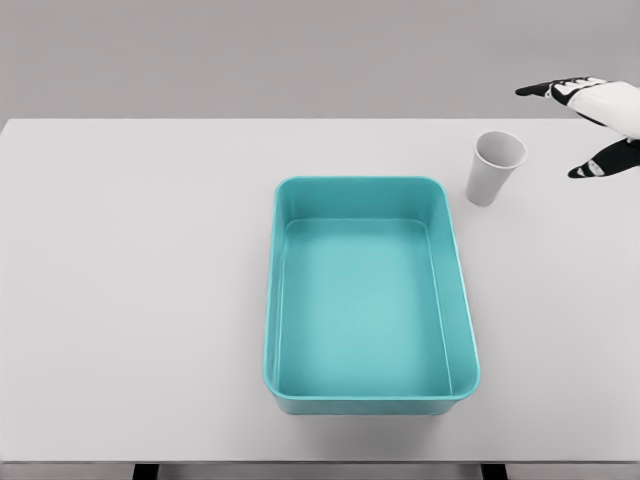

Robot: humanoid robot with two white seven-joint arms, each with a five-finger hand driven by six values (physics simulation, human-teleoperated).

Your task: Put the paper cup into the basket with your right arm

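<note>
There is one view only, from the robot's head. It looks down steeply over the white bench [120, 300] from its near edge, at middle distance.

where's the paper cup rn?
Head view: the paper cup stands upright on the table, just beyond the teal basket's far-right corner, with the open right hand to its right, not touching.

No lettering, label, brand mark, number or sign can be read anywhere in the head view. The white paper cup [495, 167] at the upper right of the frame shows a plain wall, the teal basket [277, 300] at centre has unmarked sides, and the pale table [130, 290] carries no print.
</note>
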